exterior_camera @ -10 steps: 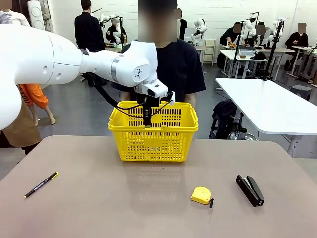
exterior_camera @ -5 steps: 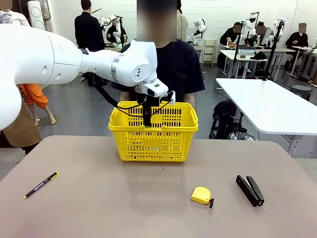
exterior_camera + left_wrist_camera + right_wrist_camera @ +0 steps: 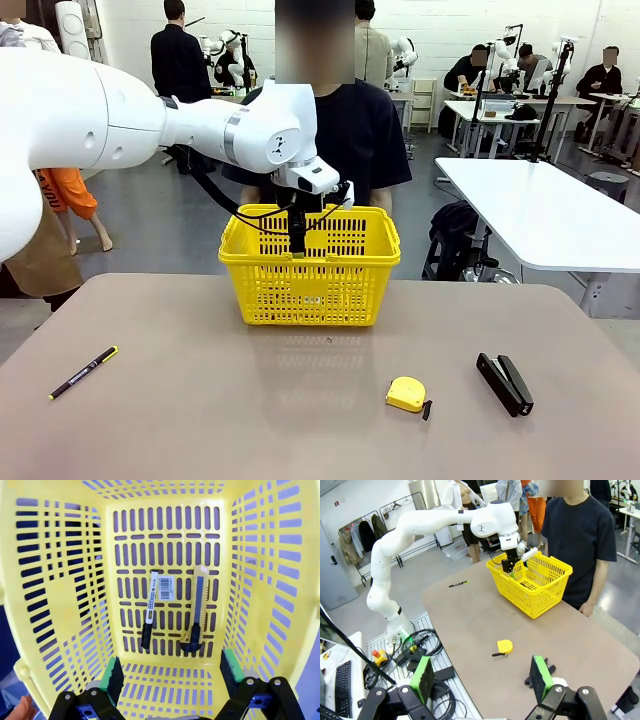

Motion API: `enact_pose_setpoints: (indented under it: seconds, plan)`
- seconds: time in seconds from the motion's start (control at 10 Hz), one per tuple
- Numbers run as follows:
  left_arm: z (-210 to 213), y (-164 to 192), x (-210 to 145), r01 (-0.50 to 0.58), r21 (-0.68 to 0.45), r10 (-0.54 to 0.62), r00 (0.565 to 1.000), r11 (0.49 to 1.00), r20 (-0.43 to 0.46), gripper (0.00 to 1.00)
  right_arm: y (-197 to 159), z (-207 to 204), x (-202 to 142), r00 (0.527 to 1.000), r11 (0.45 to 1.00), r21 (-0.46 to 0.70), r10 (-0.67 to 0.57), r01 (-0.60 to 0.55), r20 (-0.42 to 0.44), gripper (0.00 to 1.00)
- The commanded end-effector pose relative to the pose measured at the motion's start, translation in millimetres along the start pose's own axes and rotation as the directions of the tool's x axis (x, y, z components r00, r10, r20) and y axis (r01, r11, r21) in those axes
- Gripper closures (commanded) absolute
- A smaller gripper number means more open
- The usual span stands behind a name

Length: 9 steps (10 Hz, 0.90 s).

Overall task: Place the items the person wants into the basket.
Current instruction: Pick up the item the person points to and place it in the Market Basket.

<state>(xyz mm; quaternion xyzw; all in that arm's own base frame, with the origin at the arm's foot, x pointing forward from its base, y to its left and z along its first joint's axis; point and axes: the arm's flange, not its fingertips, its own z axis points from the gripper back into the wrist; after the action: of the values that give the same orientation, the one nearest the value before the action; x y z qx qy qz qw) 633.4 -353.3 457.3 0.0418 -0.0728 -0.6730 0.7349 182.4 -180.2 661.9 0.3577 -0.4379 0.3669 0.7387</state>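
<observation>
The thin black pen [image 3: 84, 372] is the one left out: it lies flat on the counter [image 3: 250, 420] out on the robot's left, well apart from the basket [image 3: 330, 290], angled with its yellow tip toward the middle. By the look of it, it is light, stiff and smooth-barrelled, apt to roll or skid if nudged. The sensible hold is across the middle of the barrel, jaws crosswise to its length and coming straight down.

Down in the basket, the left wrist view has the black marker [image 3: 148, 609] and the utility knife [image 3: 196, 609] lying side by side on the lattice floor, close but not touching. Two of three are home, it seems.

The left pincer [image 3: 171, 672] hangs just inside the basket's rim, jaws spread wide and holding nothing, both green pads clear of the tools below. The right pincer [image 3: 480, 680] is released too, empty, poised above the near right of the counter. The yellow tape measure [image 3: 406, 394] and black stapler [image 3: 505, 383] sit there, not wanted. The person [image 3: 355, 130] stands right behind the basket at the far edge.
</observation>
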Motion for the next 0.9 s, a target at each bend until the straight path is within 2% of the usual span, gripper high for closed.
enact_pose_setpoints:
  seconds: [0.0, 0.2, 0.4, 0.8]
  plan:
    - [43.2, -4.5, -3.3, -0.128, 0.062, 0.128, 0.992, 0.990, -0.001, 0.00, -1.2, 0.3, 1.7, 1.000, 1.000, 0.013, 0.014, -0.014, 0.021, 0.00]
    - [112.5, -30.1, -14.4, -0.294, 0.176, 0.308, 0.950, 0.940, -0.058, 0.00, -1.2, 0.3, 1.7, 1.000, 1.000, 0.013, 0.014, -0.014, 0.021, 0.00]
    - [164.8, -72.8, -39.1, -0.380, 0.225, 0.401, 0.915, 0.897, -0.052, 0.00, -1.2, 0.3, 1.7, 1.000, 1.000, 0.013, 0.014, -0.014, 0.021, 0.00]
    - [213.2, -152.3, -103.7, -0.528, 0.270, 0.550, 0.835, 0.805, -0.008, 0.00, -1.2, 0.3, 1.7, 1.000, 1.000, 0.013, 0.014, -0.014, 0.021, 0.00]
